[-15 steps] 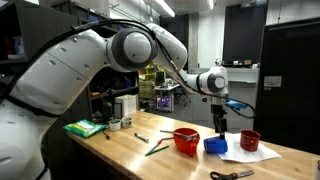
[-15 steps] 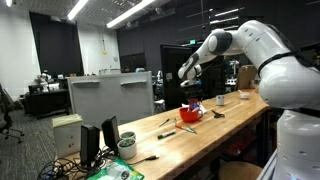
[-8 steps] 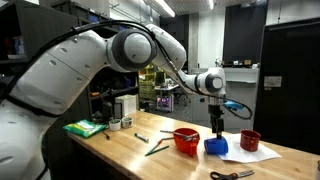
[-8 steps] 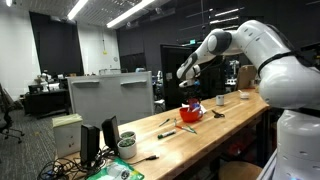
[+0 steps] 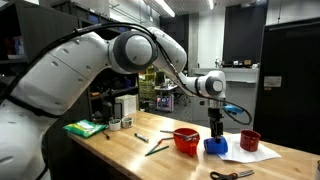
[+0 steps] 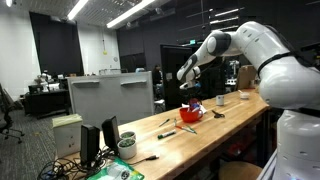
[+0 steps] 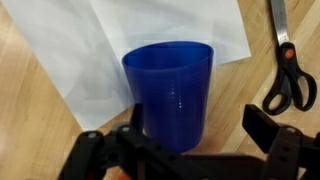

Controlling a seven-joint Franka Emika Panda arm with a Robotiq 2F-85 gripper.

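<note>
A blue plastic cup (image 7: 170,92) rests on a white sheet of paper (image 7: 90,45) on the wooden bench. My gripper (image 7: 200,128) hangs just above it, open. The cup's lower part sits between the two dark fingers (image 7: 262,125), closer to the left one, and neither finger touches it. In an exterior view the gripper (image 5: 216,129) points straight down over the blue cup (image 5: 215,146). From the opposite side, the arm reaches over the bench, with the gripper (image 6: 187,99) behind a red bowl (image 6: 190,114).
A red bowl (image 5: 186,140) stands close beside the blue cup, and a red cup (image 5: 250,140) sits on the paper's far side. Black-handled scissors (image 7: 286,62) lie near the cup. Hand tools (image 5: 155,148) and a green pack (image 5: 85,128) lie further along the bench.
The gripper has shifted slightly sideways and come a little lower over the blue cup. Its jaws have stayed open.
</note>
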